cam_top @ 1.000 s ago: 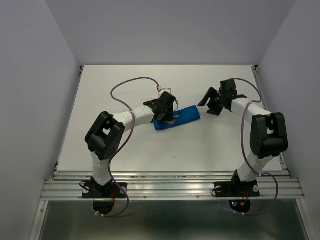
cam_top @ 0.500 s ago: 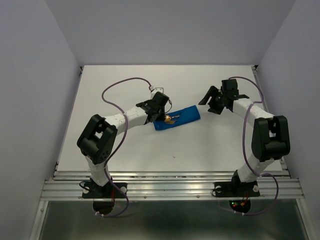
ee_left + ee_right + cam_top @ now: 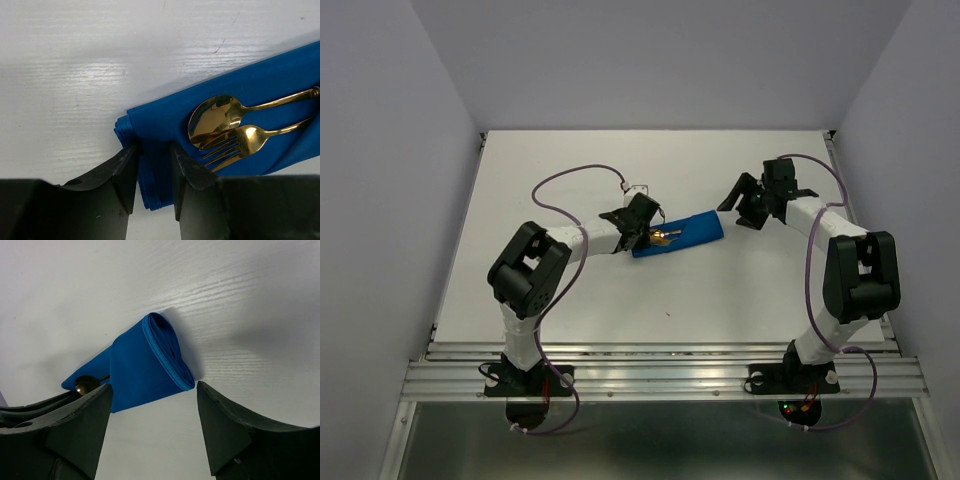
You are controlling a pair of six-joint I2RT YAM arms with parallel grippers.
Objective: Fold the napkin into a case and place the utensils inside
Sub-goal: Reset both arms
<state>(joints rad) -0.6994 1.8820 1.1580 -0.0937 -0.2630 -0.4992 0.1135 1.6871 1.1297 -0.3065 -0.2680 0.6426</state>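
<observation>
Two utensils [image 3: 216, 117] poke from the case [image 3: 160, 117]; left jaws pinch its end, right jaws gape empty; a tug could spill them.

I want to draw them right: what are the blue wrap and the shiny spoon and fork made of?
Bright blue folded cloth napkin: soft fabric, matte, with a stitched hem and layered folds. Small gold spoon and gold fork: probably polished metal, given the mirror-like reflections; perhaps only gold-coloured plating.

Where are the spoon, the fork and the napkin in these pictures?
spoon [image 3: 215, 116], left wrist view, on its gold bowl.
fork [image 3: 247, 140], left wrist view, at the base of its tines.
napkin [image 3: 145, 365], right wrist view, on its folded upper face.
</observation>
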